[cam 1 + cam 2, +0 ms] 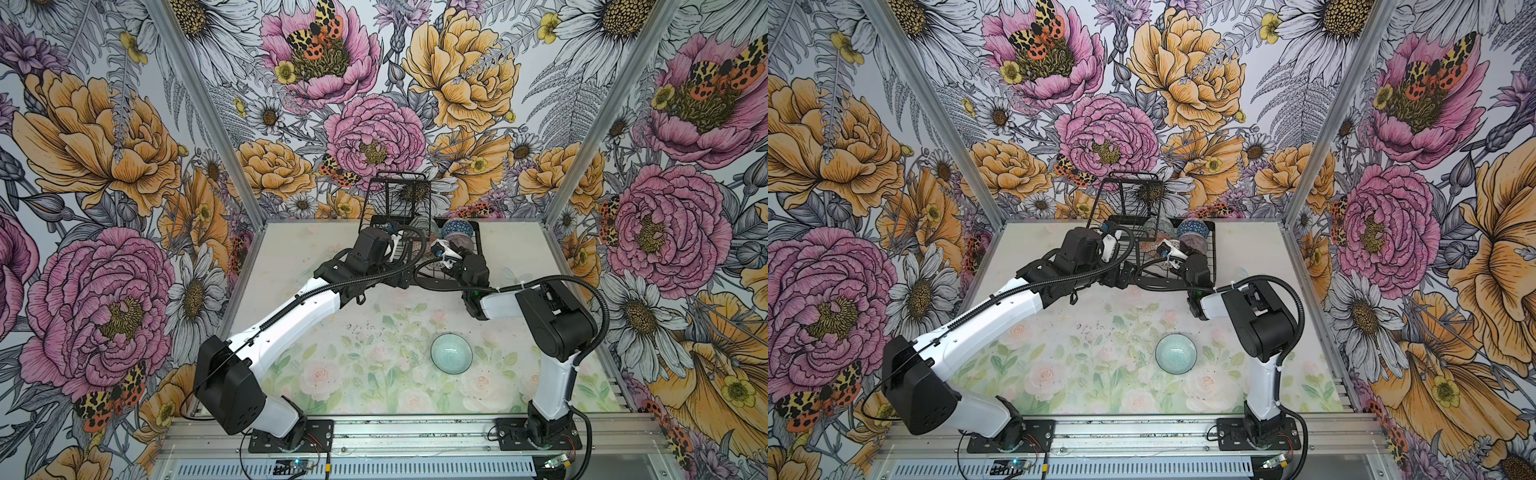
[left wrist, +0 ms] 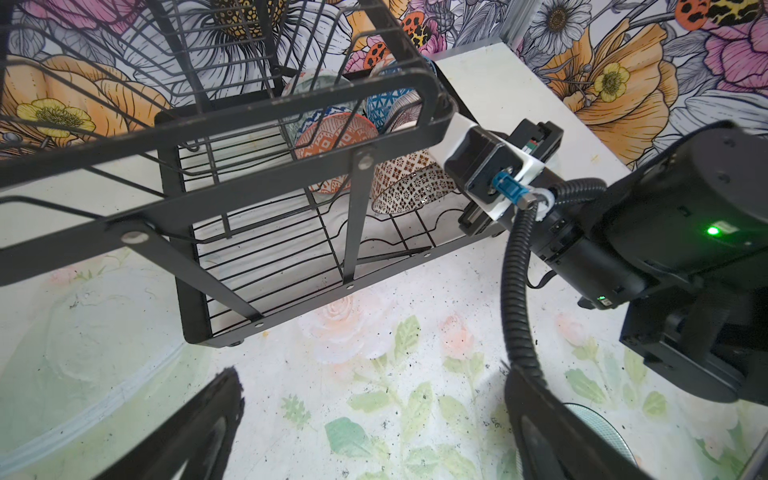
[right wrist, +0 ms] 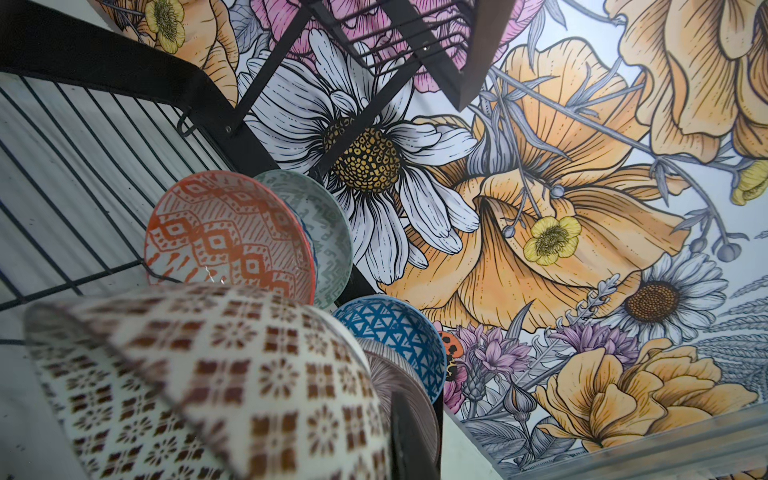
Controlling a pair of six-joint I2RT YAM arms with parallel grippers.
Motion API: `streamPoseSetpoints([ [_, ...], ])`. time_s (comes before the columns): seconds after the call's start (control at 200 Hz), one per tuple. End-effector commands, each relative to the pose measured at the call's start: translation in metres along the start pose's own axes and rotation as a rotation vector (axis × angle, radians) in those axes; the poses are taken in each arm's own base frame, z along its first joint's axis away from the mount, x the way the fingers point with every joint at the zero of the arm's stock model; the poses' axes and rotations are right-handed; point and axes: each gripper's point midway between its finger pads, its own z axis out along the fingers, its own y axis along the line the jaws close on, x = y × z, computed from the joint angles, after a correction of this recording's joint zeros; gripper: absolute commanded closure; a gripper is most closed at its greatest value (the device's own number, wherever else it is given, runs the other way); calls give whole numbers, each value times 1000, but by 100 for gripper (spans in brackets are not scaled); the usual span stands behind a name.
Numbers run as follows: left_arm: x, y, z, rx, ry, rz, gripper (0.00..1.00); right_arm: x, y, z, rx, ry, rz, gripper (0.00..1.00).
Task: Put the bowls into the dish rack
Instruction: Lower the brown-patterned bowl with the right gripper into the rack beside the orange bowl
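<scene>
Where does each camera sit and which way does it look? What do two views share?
Top views: high in front, looking down and forward; left arm and right arm reach the dish rack; teal bowl nearer.
Left wrist: at the rack's left end, looking across it; shows open left gripper, right arm's wrist.
Right wrist: low inside the rack, looking up at the wall; one finger grips the tiled bowl.
Shared: both wrist views show tiled bowl and orange bowl.

No legible text, labels, numbers — none on anything; patterns only
</scene>
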Motion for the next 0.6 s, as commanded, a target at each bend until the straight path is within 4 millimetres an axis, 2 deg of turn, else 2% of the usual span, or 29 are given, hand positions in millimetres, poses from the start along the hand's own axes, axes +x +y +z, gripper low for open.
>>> streamPoseSetpoints([
  [0.0, -4, 0, -7, 20, -16, 9, 1, -35, -25, 9, 99, -105, 29, 100],
  [0.235, -1, 3, -7, 12, -12, 8, 1, -39, -19, 28, 94, -116, 24, 100],
  [0.595, 3, 10, -7, 6, -3, -2, 1, -47, 4, 50, 56, -133, 18, 100],
])
